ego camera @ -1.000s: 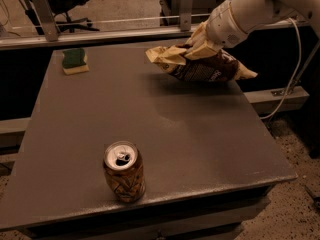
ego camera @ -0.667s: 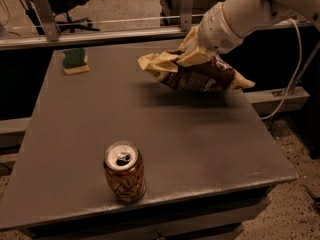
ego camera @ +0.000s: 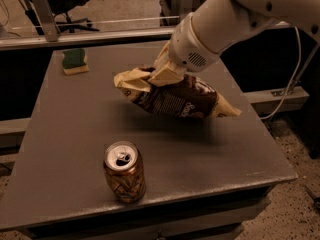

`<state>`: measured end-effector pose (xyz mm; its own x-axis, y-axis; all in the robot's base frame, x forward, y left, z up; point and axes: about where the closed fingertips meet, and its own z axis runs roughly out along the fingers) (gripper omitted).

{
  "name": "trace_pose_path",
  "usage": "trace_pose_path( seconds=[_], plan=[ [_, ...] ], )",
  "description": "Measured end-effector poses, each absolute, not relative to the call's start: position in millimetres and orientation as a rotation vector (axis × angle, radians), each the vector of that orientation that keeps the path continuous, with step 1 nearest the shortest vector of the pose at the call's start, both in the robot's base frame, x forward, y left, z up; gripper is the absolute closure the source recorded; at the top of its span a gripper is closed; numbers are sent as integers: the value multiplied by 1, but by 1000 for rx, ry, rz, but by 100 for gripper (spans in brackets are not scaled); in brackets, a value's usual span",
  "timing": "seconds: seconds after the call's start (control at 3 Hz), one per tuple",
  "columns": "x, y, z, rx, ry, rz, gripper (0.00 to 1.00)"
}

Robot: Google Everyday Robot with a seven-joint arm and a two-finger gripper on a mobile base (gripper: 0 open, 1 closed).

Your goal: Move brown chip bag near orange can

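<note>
Our two-finger gripper (ego camera: 165, 73) clamps the crinkly dark-brown chip bag (ego camera: 176, 100) above the grey table (ego camera: 240, 154), so we judge the carry underway, with setting it beside the near-left small orange metal can (ego camera: 124, 172) left to do.

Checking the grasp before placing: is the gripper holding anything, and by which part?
Yes: the gripper holds the brown chip bag by its upper edge, near the cream-tan end on the picture's left, above the table.

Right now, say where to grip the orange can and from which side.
Grip the orange can mid-wall, coming level from its far side: it stands upright and round-sided. The gripper, farther back and higher, is shut on the brown chip bag.
</note>
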<state>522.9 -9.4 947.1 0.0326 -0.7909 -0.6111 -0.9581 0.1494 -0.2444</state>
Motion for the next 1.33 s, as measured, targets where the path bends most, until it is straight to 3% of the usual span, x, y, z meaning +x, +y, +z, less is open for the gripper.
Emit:
trace_pose_path(
  seconds=[0.33,1.33],
  plan=[
    [481,27,947,-1616,1883,414,96],
    [447,70,943,-1625,1932,524,27]
  ],
)
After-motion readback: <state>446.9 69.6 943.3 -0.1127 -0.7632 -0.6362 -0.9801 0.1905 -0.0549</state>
